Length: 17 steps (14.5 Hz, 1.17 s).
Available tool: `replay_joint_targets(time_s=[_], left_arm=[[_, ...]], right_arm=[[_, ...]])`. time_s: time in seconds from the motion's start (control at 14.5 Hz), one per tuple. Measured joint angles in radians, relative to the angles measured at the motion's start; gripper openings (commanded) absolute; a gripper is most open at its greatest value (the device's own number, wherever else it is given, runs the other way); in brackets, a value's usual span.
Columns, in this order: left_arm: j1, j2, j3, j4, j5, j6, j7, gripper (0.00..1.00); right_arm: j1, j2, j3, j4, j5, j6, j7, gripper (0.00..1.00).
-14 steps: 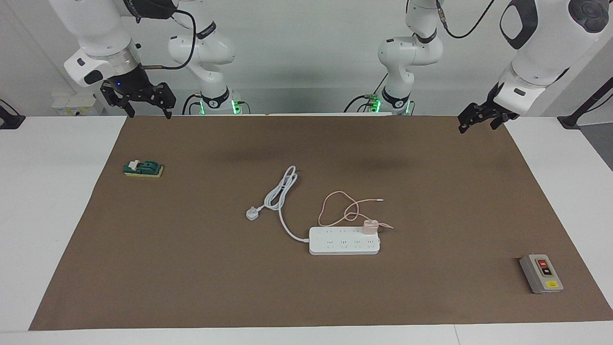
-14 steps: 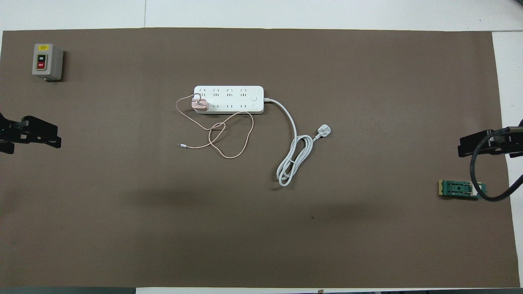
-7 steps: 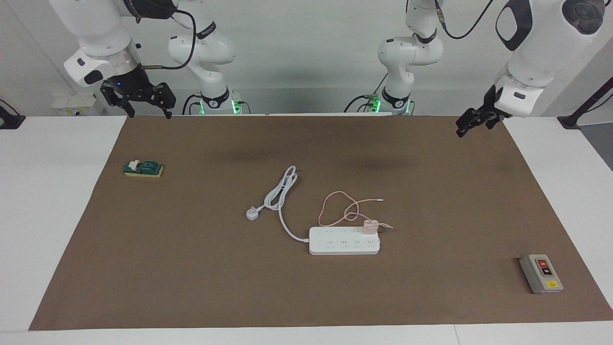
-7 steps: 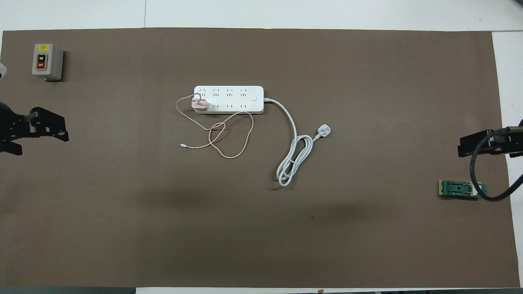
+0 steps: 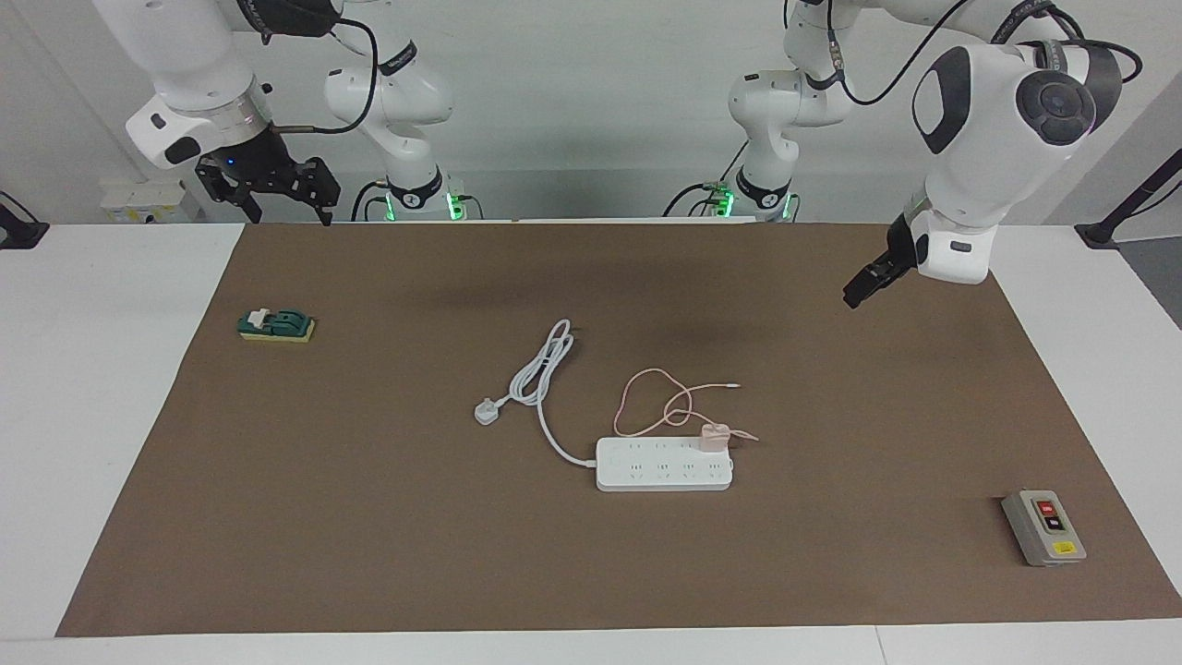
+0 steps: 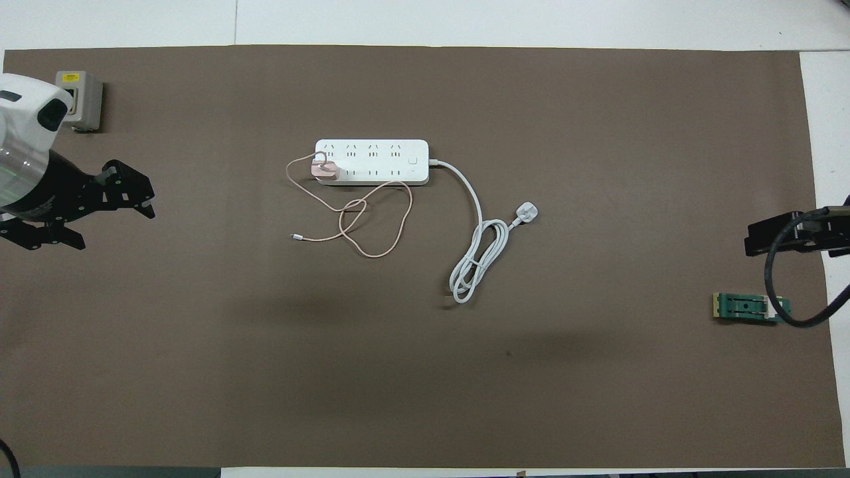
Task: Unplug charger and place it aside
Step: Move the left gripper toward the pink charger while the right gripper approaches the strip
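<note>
The pale pink charger [image 5: 714, 436] [image 6: 325, 170] sits plugged into the end socket of the white power strip [image 5: 665, 465] [image 6: 372, 161], at the end toward the left arm. Its thin pink cable [image 5: 651, 402] [image 6: 378, 226] lies looped on the mat, nearer to the robots than the strip. My left gripper [image 5: 854, 294] [image 6: 114, 224] is open and empty, up in the air over the brown mat toward the left arm's end, well apart from the charger. My right gripper [image 5: 286, 218] [image 6: 754, 242] is open and empty and waits over the mat's edge at the right arm's end.
The strip's thick white cord and plug [image 5: 487, 411] [image 6: 526, 212] lie coiled beside it toward the right arm's end. A grey button box [image 5: 1043, 528] [image 6: 83, 99] stands in the mat's corner at the left arm's end. A green block [image 5: 277, 325] [image 6: 747, 307] lies near the right gripper.
My left arm has swung out from the table's edge over the mat, toward the middle and lower. The right arm, charger and strip have not moved.
</note>
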Motion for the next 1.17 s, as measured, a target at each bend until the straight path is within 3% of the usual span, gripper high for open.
replay_joint_targets(time_s=[0.34,0.69,0.9,1.17], left_arm=[[-0.016,0.158,0.005,0.18,0.0,-0.001,-0.226,1.0],[-0.088,0.359,0.043,0.382,-0.001,0.003,-0.554,1.0],[-0.166,0.459,0.089,0.446,-0.002,0.081,-0.802,1.0],[-0.207,0.493,0.092,0.43,-0.054,0.254,-1.074,1.0]], right_arm=[[0.004,0.0,0.006,-0.022,0.0,0.011,0.0,1.0],[0.005,0.005,0.026,-0.162,0.008,0.183,0.048,1.0],[0.01,0.027,0.09,-0.191,0.039,0.262,0.22,1.0],[0.034,0.108,0.175,-0.196,0.098,0.377,0.575,1.0]])
